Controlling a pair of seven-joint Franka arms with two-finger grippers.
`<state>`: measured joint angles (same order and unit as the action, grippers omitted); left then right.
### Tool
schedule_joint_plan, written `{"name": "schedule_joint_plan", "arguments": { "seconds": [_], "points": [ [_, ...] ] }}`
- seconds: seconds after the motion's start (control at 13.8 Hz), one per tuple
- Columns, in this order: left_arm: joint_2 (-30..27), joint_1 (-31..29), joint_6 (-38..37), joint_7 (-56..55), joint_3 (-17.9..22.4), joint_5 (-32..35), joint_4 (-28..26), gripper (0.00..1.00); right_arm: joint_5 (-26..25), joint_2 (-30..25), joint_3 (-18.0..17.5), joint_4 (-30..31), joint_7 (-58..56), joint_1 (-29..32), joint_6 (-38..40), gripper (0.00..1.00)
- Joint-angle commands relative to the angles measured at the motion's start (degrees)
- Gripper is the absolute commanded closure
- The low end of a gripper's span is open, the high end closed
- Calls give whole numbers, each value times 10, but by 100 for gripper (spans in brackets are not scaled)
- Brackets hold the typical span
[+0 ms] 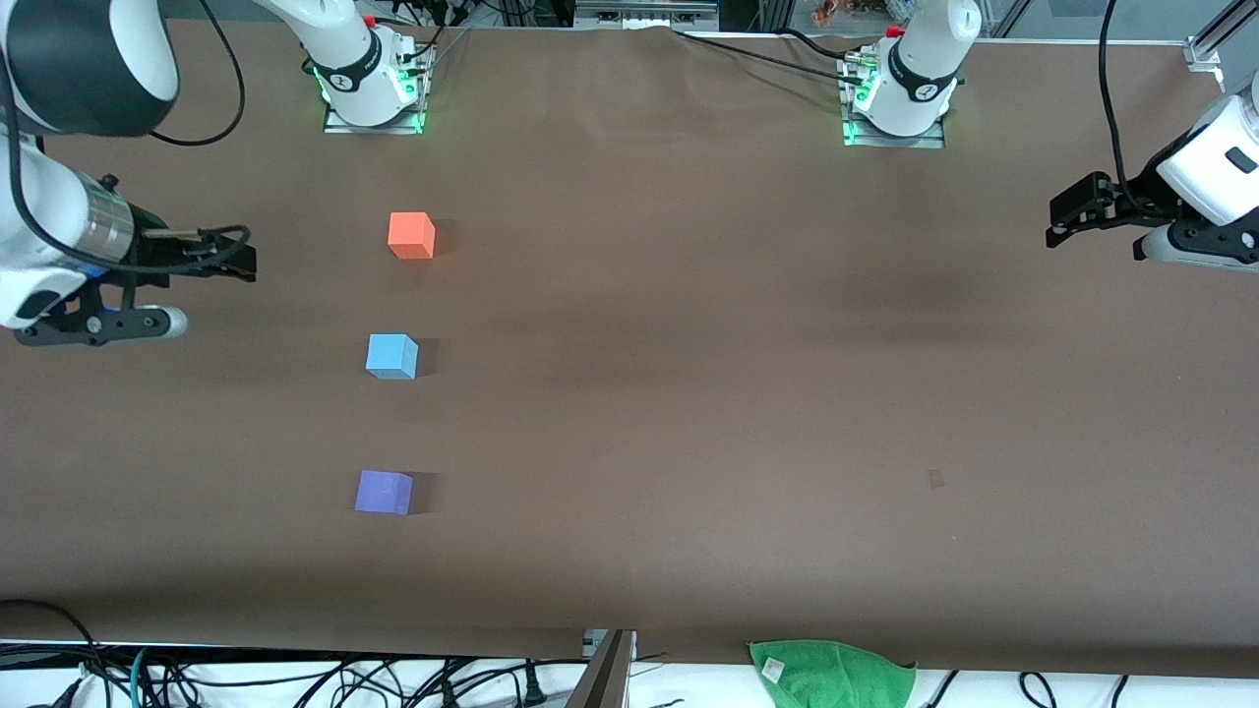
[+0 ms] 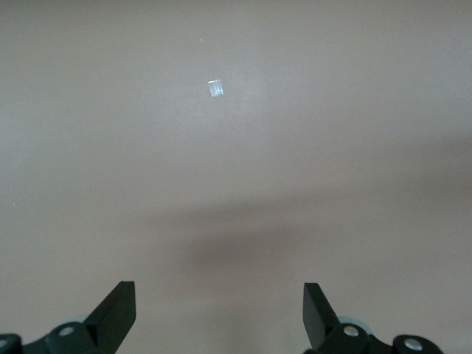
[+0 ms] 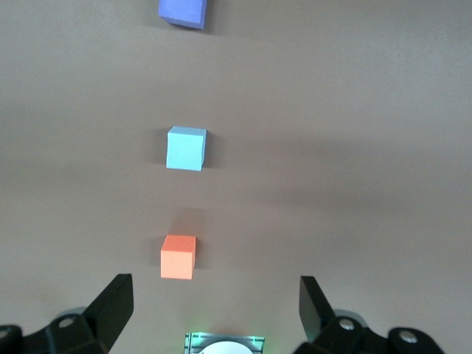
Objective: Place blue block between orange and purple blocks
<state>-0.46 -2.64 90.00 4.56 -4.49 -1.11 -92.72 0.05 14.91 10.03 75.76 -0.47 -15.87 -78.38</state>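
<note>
Three matte cubes are lined up on the brown bench (image 1: 689, 393): bright orange cube (image 1: 411, 235), light sky-blue cube (image 1: 391, 356) between, violet-purple cube (image 1: 383, 492) nearest the front cam. Right gripper (image 1: 231, 258) w/ fingers apart, off beside the row; left gripper (image 1: 1067, 221) also spread, waiting. Placement judged done; spacing approx. even, so cubes best left untouched.

Blue block (image 1: 391, 356), orange block (image 1: 411, 236), purple block (image 1: 384, 492): matt, smooth faces, looked like foam or painted wood. Table cover (image 1: 689, 393): brown matt cloth, faintly creased. Green cloth (image 1: 832, 674): fuzzy towelling. Arm shells (image 1: 59, 226): glossy white plastic. Gripper fingers (image 3: 114, 306): matt black.
</note>
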Motion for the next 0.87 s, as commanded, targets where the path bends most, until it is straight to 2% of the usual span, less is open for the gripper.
{"name": "schedule_joint_plan", "arguments": {
  "seconds": [0.0, 0.58, 0.8],
  "points": [
    [3, 0, -11, 3, -2, 8, 13, 0, -9, -58, -79, 53, -7, 72, 2, 1],
    [3, 0, -13, 4, -1, 8, 13, 0, -10, -131, -81, 96, -5, 111, 2, 1],
    [3, 0, -17, 3, -1, 8, 14, 0, -5, -139, -86, 107, -6, 114, 24, 1]
  ]
}}
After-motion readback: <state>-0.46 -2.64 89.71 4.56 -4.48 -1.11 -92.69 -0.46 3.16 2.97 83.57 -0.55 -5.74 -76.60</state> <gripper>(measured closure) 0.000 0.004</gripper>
